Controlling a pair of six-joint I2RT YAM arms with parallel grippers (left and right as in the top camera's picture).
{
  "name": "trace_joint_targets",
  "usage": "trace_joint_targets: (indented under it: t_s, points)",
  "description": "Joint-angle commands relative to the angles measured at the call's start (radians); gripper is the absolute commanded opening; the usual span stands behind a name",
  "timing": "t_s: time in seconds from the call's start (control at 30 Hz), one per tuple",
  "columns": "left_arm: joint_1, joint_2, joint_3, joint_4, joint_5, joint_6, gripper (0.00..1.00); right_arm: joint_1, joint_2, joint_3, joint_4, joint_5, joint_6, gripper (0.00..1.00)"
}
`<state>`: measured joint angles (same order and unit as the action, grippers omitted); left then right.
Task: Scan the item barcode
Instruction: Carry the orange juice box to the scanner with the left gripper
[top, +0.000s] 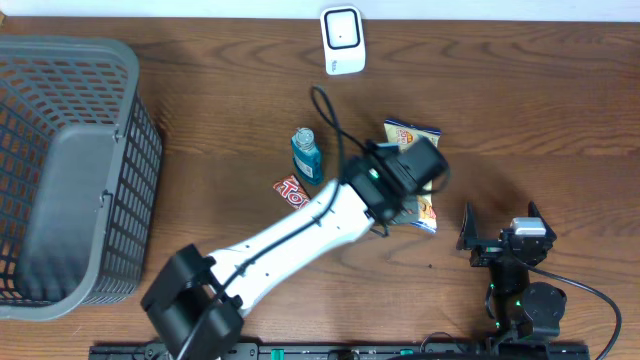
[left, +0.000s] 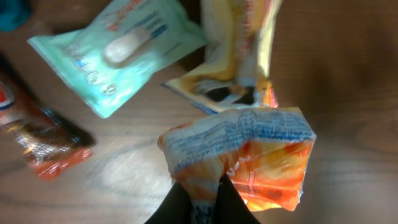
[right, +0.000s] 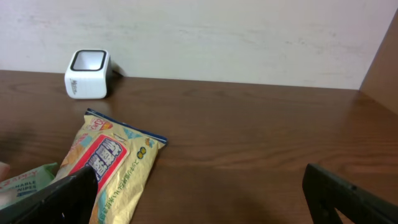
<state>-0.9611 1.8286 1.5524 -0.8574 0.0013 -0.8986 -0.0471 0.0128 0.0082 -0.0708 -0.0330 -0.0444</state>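
Far left: the grey basket (top: 70, 170), likely the bin for scanned goods. A red candy bar (top: 290, 190) and blue bottle (top: 306, 155) wait on the table (top: 520, 90); the white scanner (top: 342, 40) stands at its far edge. We see the left gripper (left: 202, 193) clamped on one edge of the orange snack packet (left: 249, 155), right of the bottle, leaving its printed faces free, we judge, to turn toward the scanner. Far right, the right gripper (top: 502, 228) rests spread wide, holding nothing.
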Motion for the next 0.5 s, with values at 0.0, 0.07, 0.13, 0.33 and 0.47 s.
trace_joint_targets:
  t_s: [0.0,0.07,0.13,0.33,0.47]
  points:
    - [-0.025,0.044,-0.027,0.038,-0.154,-0.032,0.08,0.01,-0.004,-0.003,-0.004,0.001,0.01,0.99]
    - [-0.026,0.064,-0.03,0.043,-0.17,-0.061,0.08,0.01,-0.004,-0.003,-0.003,0.001,0.01,0.99]
    - [-0.024,0.083,-0.033,0.043,-0.171,-0.089,0.08,0.01,-0.004,-0.003,-0.004,0.001,0.01,0.99]
    - [-0.024,0.111,-0.081,0.039,-0.17,-0.153,0.22,0.01,-0.004,-0.003,-0.004,0.002,0.01,0.99]
    - [-0.023,0.103,-0.092,-0.013,-0.17,-0.154,0.77,0.01,-0.004,-0.003,-0.003,0.001,0.01,0.99]
